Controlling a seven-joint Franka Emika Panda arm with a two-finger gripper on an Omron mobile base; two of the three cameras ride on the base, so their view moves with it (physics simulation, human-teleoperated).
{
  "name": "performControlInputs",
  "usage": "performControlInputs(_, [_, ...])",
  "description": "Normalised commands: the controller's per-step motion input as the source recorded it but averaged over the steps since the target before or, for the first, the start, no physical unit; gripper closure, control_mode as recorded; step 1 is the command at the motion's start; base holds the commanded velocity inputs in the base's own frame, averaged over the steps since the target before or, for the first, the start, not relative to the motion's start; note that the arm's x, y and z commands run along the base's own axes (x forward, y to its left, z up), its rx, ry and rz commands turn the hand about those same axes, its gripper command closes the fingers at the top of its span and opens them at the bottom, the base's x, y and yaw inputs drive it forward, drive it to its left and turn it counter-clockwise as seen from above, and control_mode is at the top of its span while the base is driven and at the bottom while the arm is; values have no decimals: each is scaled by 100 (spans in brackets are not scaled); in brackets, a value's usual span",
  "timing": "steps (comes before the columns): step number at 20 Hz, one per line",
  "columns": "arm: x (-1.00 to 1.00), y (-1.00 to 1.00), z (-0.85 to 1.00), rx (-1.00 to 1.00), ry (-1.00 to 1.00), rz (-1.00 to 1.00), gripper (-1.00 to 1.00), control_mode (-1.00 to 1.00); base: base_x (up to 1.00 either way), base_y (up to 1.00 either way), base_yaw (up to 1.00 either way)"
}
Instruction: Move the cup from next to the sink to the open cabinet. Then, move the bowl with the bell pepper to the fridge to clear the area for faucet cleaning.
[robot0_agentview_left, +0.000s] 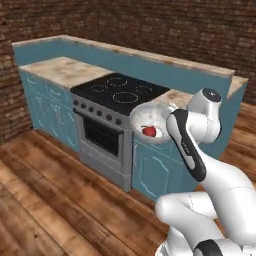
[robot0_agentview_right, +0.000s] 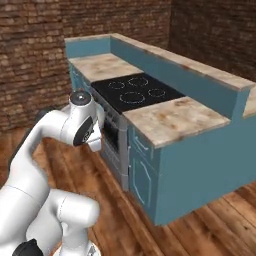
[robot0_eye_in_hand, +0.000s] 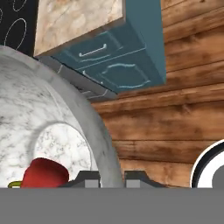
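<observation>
A glossy bowl (robot0_agentview_left: 150, 119) with a white and grey marbled finish holds a smooth, shiny red bell pepper (robot0_agentview_left: 149, 131). The stove (robot0_agentview_left: 112, 112) has a flat black glass-like top and a brushed grey metal front. The counter (robot0_agentview_right: 172, 119) looks like mottled beige stone over painted teal cabinets (robot0_agentview_right: 142, 165). The floor (robot0_agentview_left: 60, 205) is reddish-brown wood planks. The walls (robot0_agentview_right: 30, 45) are rough brick.

The bell pepper (robot0_agentview_left: 149, 131) lies in the bowl (robot0_agentview_left: 145, 116) (held before the stove (robot0_agentview_left: 119, 92)), counter (robot0_agentview_left: 60, 70) to the stove's left.
</observation>
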Motion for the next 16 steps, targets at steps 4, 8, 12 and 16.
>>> performControlInputs(4, [0, 0, 0, 0, 0, 0, 100, 100, 0, 0, -100])
performControlInputs(8, [0, 0, 0, 0, 0, 0, 100, 100, 0, 0, -100])
performControlInputs(12, [0, 0, 0, 0, 0, 0, 100, 100, 0, 0, -100])
performControlInputs(16, [0, 0, 0, 0, 0, 0, 100, 100, 25, -7, -91])
